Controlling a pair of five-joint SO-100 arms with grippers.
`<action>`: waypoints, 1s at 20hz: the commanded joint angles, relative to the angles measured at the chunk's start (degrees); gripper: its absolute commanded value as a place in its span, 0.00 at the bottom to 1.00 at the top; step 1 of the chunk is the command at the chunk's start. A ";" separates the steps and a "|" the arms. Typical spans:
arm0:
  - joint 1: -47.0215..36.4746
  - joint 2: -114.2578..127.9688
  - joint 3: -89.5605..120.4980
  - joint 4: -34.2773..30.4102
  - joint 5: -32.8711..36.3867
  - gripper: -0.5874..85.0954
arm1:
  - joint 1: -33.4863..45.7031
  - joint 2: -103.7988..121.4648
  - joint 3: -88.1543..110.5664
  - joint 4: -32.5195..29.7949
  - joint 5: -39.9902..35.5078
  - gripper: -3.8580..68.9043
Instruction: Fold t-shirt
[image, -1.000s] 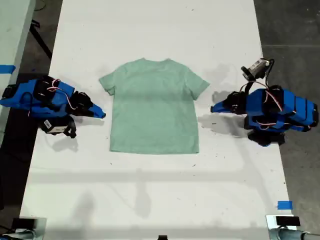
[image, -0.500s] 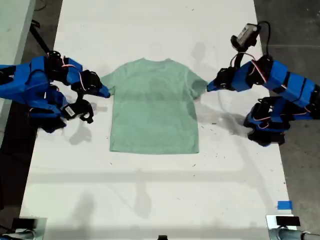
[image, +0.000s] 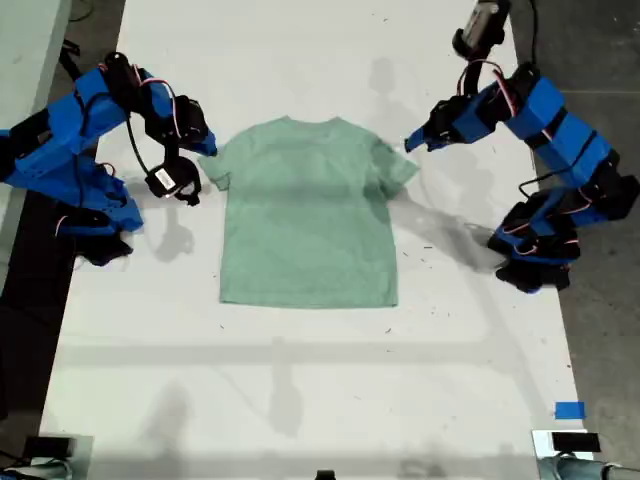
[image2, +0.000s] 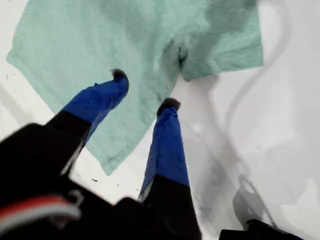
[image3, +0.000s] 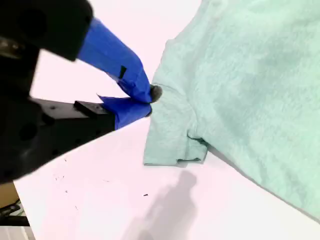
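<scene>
T-shirt (image: 308, 215) lying flat mid-table (image: 300, 60), collar far, hem near, long axis far-to-near, loads of bare white all round. My first gripper (image2: 144, 90) spread wide over a sleeve. My second gripper (image3: 150, 102) pressed together at the other sleeve's edge.

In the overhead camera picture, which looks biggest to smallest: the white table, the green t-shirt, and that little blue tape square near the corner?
1. The white table is by far the largest.
2. The t-shirt comes next, covering a middle patch of the table.
3. The blue tape square is the smallest.
All three lie flat at table level, so the order is safe.
</scene>
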 joint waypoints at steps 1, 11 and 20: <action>-1.32 0.09 -3.16 0.79 0.70 0.03 | 1.67 -4.04 -6.68 0.88 -5.45 0.44; -3.52 -2.11 -1.23 -0.53 3.16 0.04 | 11.07 -6.24 17.84 -22.59 -22.76 0.47; -3.52 -3.16 -1.23 -1.14 3.52 0.04 | 16.96 -21.62 24.52 -40.25 -31.03 0.47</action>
